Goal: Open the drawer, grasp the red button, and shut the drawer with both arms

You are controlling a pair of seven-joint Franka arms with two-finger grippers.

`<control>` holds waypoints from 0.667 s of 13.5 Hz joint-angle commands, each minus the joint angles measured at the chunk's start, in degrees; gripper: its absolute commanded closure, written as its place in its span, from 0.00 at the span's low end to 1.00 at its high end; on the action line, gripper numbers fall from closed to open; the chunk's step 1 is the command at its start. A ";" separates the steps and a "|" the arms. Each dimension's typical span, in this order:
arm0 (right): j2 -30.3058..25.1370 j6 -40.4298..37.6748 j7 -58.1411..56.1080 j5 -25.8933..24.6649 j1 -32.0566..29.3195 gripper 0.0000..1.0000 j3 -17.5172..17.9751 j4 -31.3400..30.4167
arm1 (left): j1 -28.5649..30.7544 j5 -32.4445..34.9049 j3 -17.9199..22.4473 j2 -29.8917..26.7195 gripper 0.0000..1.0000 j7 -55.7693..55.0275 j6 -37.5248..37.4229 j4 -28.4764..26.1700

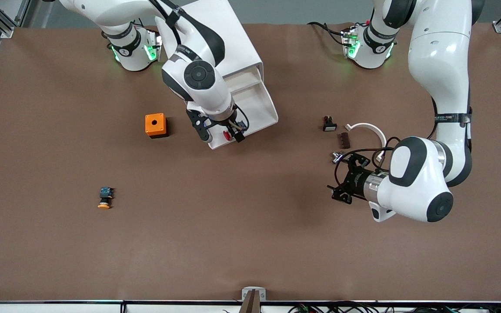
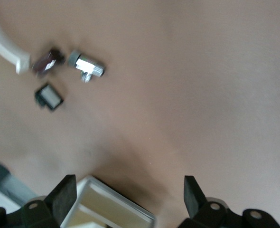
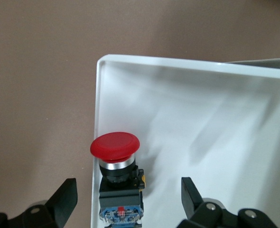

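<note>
In the front view you see the drawer [image 1: 250, 108] pulled out of the cabinet [image 1: 228, 43], with the right gripper [image 1: 222, 132] over its front corner and the button [image 1: 228, 134] lying in that corner. Your left gripper [image 1: 342, 180] hangs over the bench [image 1: 250, 226] near a metal fitting [image 1: 336, 157].

The left wrist view shows its fingers [image 2: 64, 194] spread wide, holding nothing.

In the right wrist view, the fingers [image 3: 66, 197] stand wide apart on either side of the button [image 3: 116, 164], not touching it, against the drawer's [image 3: 187, 123] front wall.
</note>
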 commanded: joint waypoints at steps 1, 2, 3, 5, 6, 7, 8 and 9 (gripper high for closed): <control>1.06 1.31 2.02 -2.16 0.15 0.16 0.78 -0.02 | -0.63 1.36 0.52 -0.68 0.01 10.45 1.90 -0.76; 1.24 1.41 2.11 -2.16 0.06 0.20 1.04 0.06 | -0.63 1.45 0.44 -0.76 0.01 10.73 1.90 -0.76; 1.33 1.41 2.02 -2.24 -0.02 0.25 1.65 0.15 | -0.63 1.53 0.44 -0.76 0.01 10.91 1.90 -0.76; 1.42 1.32 2.02 -2.16 -0.11 0.35 1.83 0.24 | -0.72 3.72 0.35 -0.85 0.01 15.71 2.07 -0.67; 1.42 1.32 2.02 -2.16 -0.46 0.42 2.44 0.24 | -0.72 4.25 0.43 -0.94 0.01 18.26 2.08 -0.67; 1.42 1.32 1.85 -2.07 -0.55 0.51 2.80 0.24 | -0.54 4.70 0.61 -1.03 0.00 20.81 2.16 -0.67; 1.42 1.23 1.06 -2.07 -0.64 0.63 2.80 0.50 | -0.37 5.40 0.70 -1.46 0.01 23.19 2.51 -0.67; 1.42 1.23 0.79 -2.07 -0.73 0.72 2.80 0.59 | -0.37 6.53 0.96 -2.25 0.01 25.74 2.86 -0.67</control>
